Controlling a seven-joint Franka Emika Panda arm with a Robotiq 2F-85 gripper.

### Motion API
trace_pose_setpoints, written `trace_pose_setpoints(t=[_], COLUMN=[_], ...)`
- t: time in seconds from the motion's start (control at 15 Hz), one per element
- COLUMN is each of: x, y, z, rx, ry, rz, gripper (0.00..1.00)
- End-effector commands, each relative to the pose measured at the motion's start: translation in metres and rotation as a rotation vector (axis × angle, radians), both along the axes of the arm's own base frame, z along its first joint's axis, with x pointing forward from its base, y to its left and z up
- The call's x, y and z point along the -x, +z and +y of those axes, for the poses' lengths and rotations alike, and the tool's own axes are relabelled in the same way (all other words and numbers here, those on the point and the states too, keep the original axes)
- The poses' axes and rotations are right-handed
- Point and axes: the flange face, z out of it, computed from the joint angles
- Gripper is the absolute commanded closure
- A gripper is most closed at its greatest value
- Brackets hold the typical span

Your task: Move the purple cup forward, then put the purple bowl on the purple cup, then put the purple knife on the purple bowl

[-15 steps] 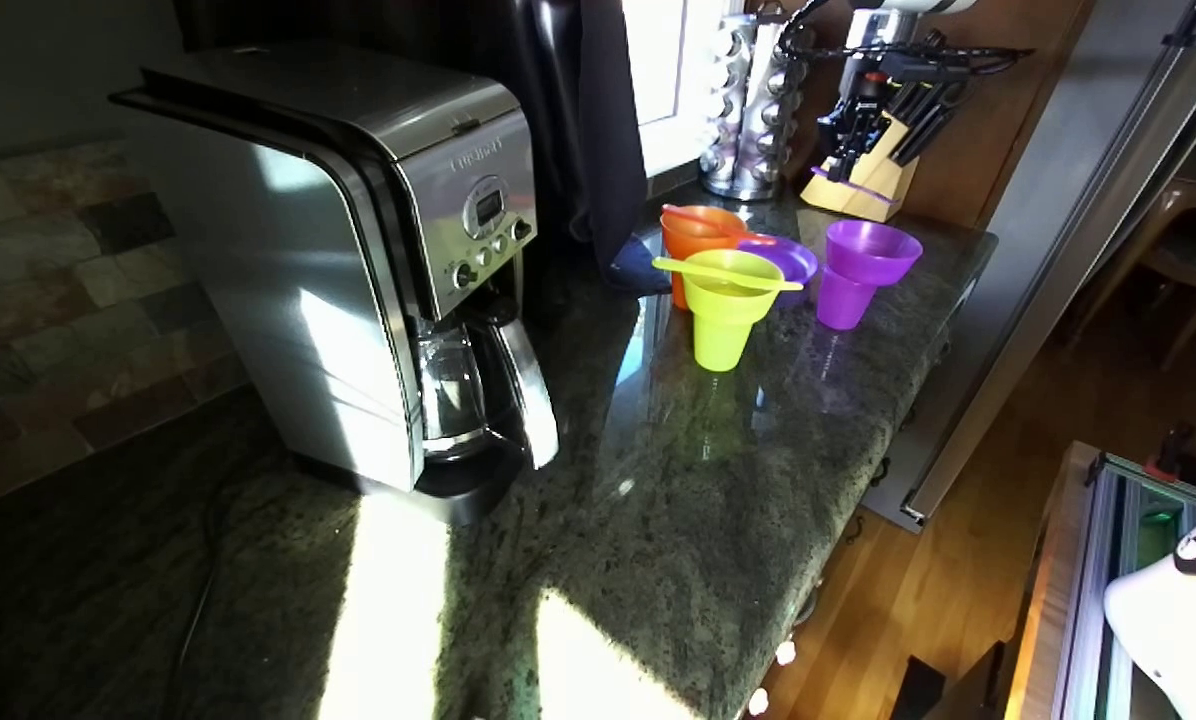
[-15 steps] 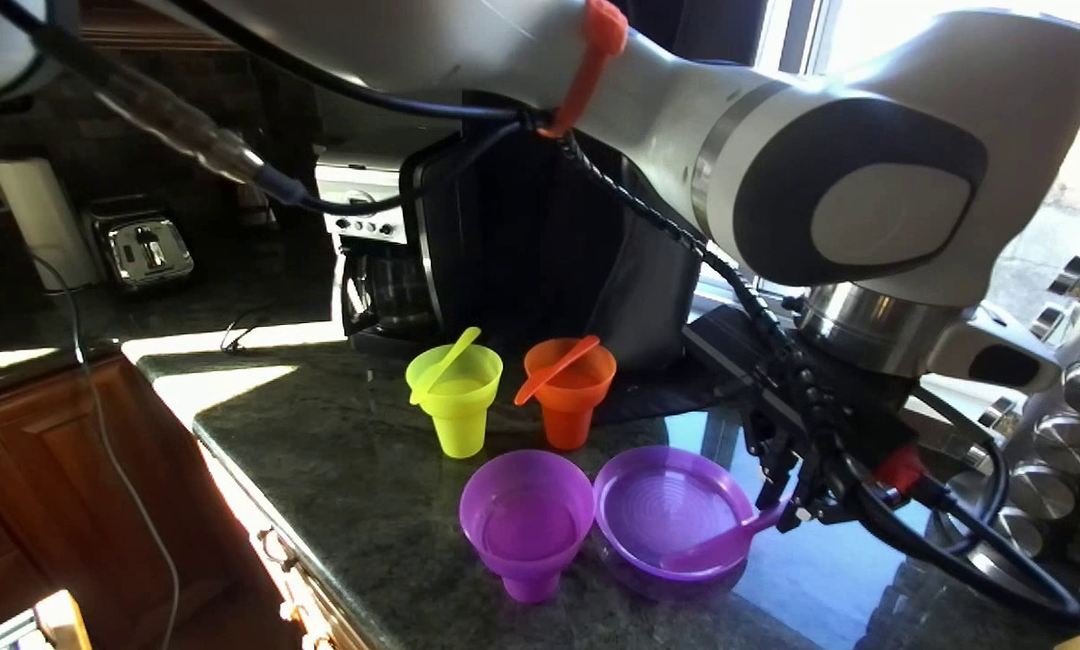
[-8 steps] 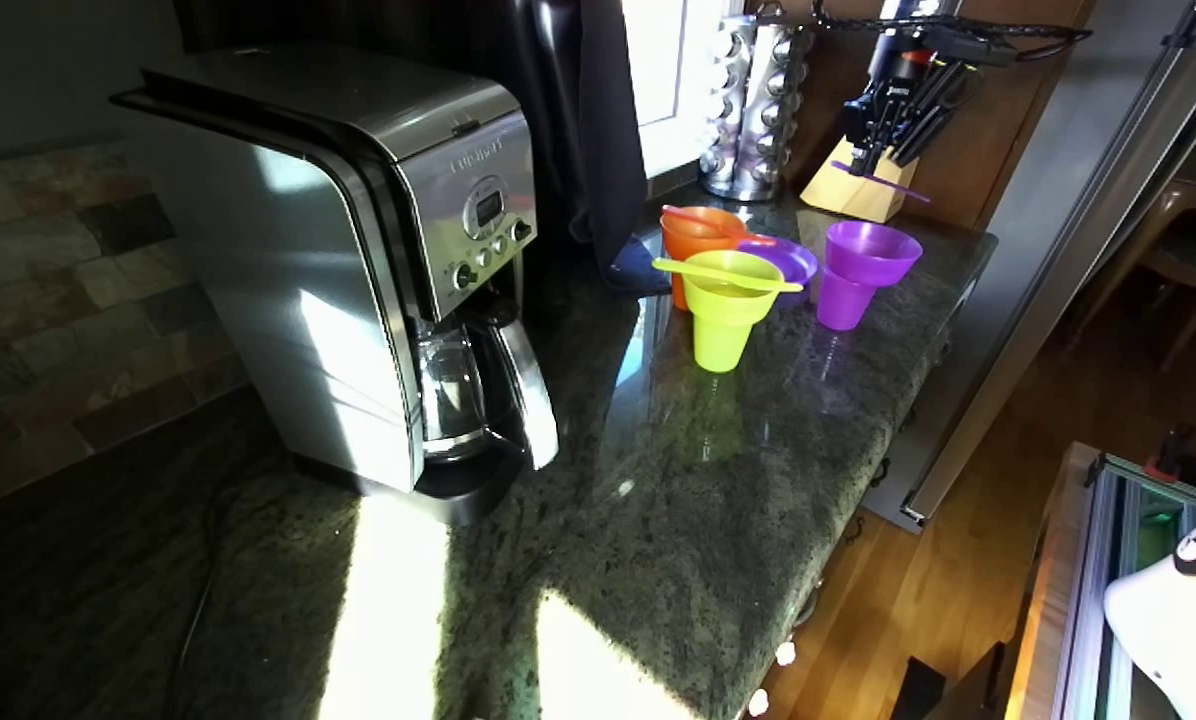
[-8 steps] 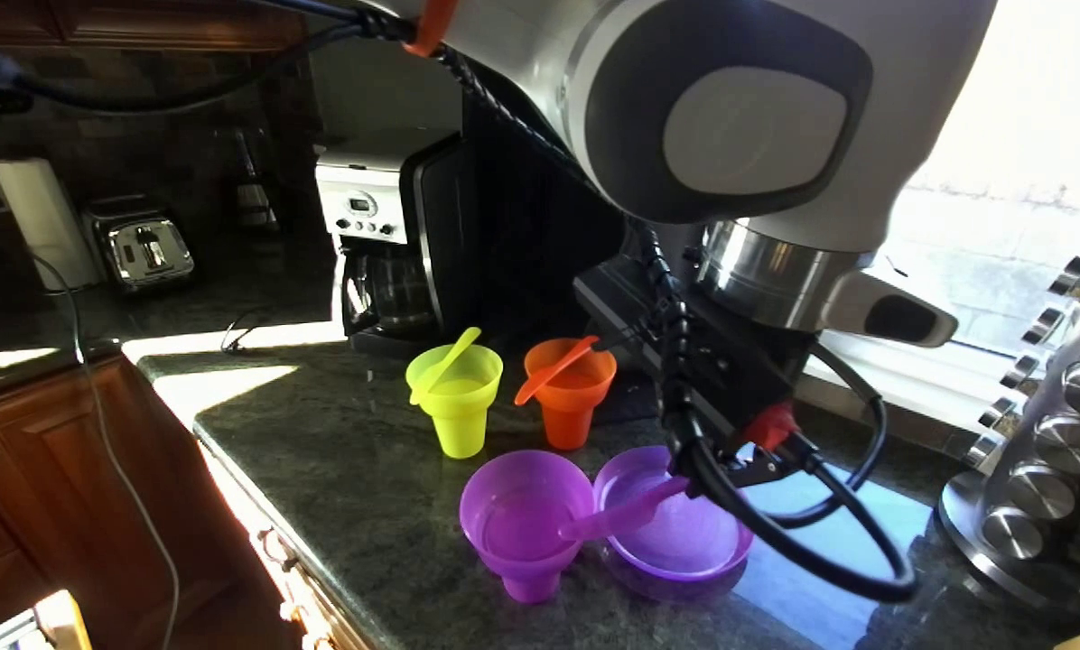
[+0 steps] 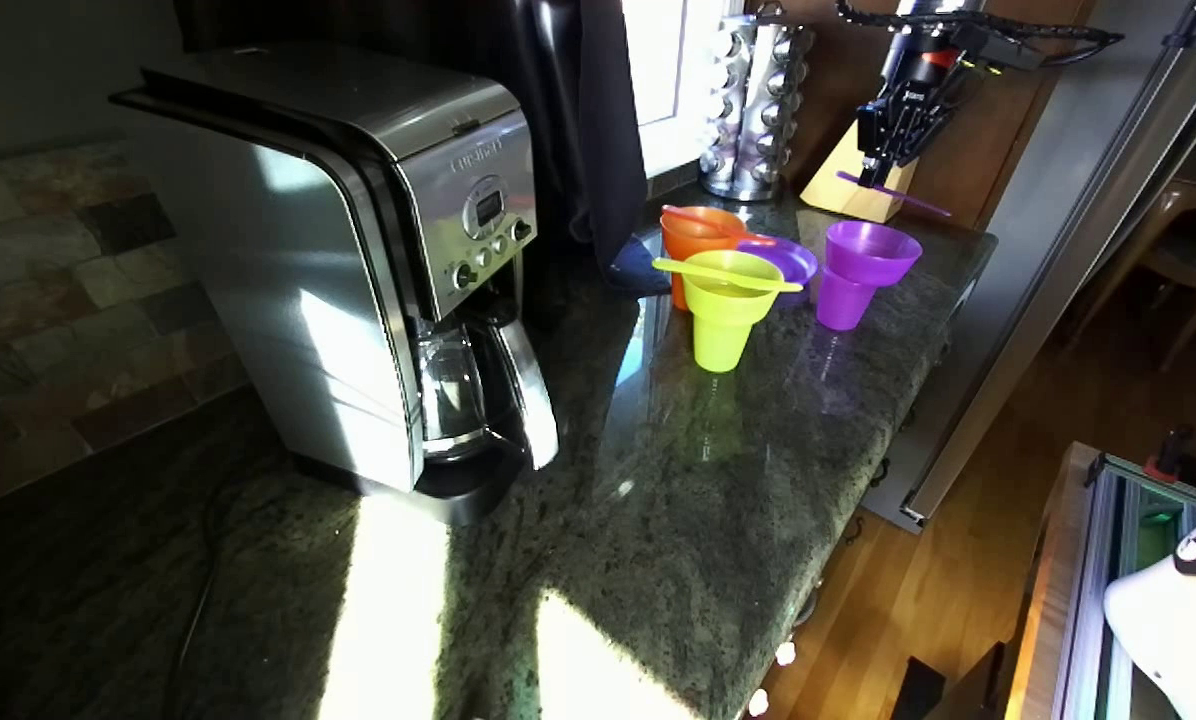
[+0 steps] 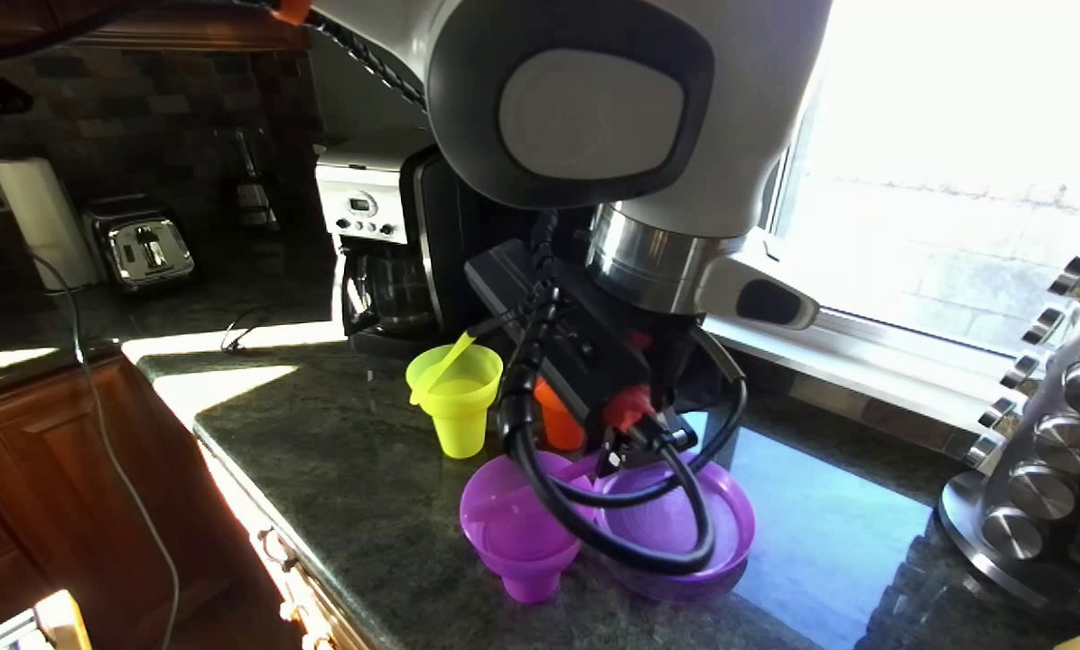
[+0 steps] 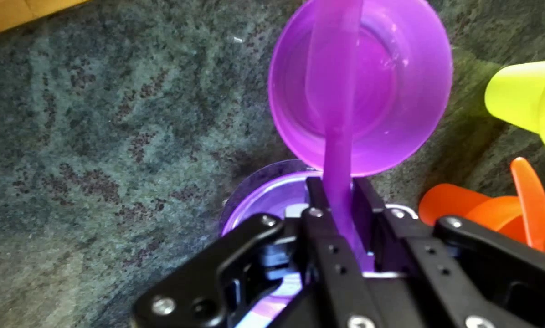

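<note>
1. Counter (image 5: 608, 540): dark, speckled, polished stone; a broad stretch runs from the coffee maker (image 5: 278, 280) to the counter's front edge.
2. Coffee maker: boxy, silvery, smooth-sided, well apart from the yellow stack (image 5: 723, 330).
3. Gripper (image 7: 339, 184): black, above the counter, its fingers narrowed on the knife (image 7: 334, 64), holding it nearer one end.
4. Yellow stack and orange stack (image 5: 686, 234): tapered plastic with flared tops, the yellow knife (image 5: 728, 275) and orange knife (image 7: 530, 200) across their rims. In the wrist view, stone shows between them and the bowl (image 5: 870, 262).
5. Plate (image 6: 731, 515): purple, round, shallow, just beside the bowl; whether they touch, I cannot tell.
6. Bowl: round, glossy purple plastic, sitting on the cup (image 5: 842, 302).
7. Cup: purple, tapered, upright near the front edge.
8. Knife: purple, long, flat; it hangs over the bowl, apart from its rim in an exterior view.
</note>
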Motion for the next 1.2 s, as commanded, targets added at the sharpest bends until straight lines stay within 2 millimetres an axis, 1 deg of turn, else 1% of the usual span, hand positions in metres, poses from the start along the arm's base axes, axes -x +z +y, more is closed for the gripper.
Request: trace_pose_setpoints(t=[0.0,0.13,0.47,1.13], x=[0.015,0.014,0.014,0.01], y=[-0.006,-0.008,-0.016,-0.024], z=[0.021,0.029,0.041,0.05], rx=[-0.009,-0.002,0.008,0.011], ry=[0.028,0.038,0.065,0.085], rz=[-0.035,-0.048,-0.055,-0.041], gripper=[0.95,0.95,0.95,0.95])
